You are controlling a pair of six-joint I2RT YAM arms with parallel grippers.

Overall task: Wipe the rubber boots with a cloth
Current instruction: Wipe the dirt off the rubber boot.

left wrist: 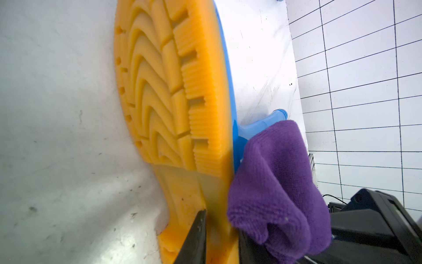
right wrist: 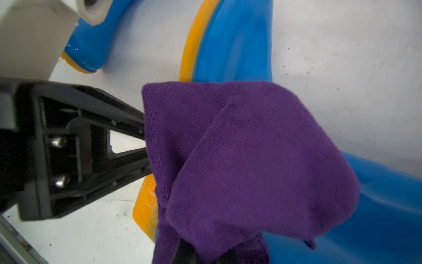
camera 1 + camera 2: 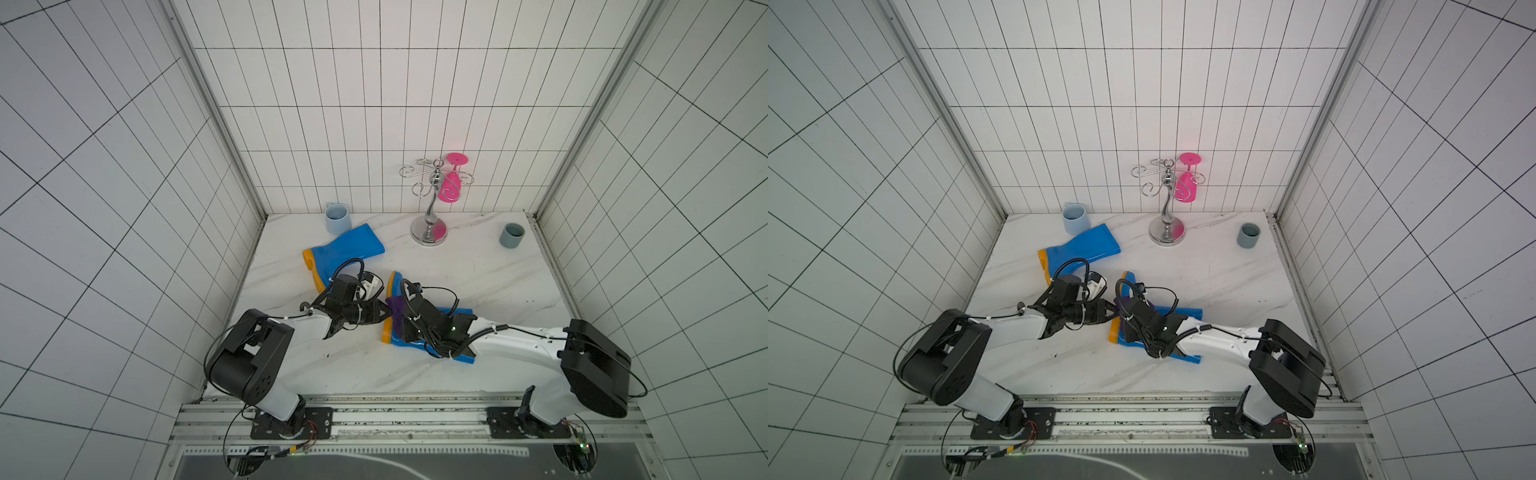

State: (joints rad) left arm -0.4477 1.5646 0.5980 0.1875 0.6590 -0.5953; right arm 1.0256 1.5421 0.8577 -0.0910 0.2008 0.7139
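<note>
My right pincer [image 2: 205,254] clamps the purple fabric cloth [image 2: 251,160] over the nearer blue rubber boot [image 2: 235,45]; left pincer [image 1: 220,242] pinches its sole [image 1: 159,91]

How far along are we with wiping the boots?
Done: right gripper has the purple cloth in its jaws, and left gripper clamps the orange sole of the near boot. In hand: cloth lies on that boot's foot. Left: the far boot by the light blue mug, no gripper on it. How much is already wiped cannot be told.
</note>
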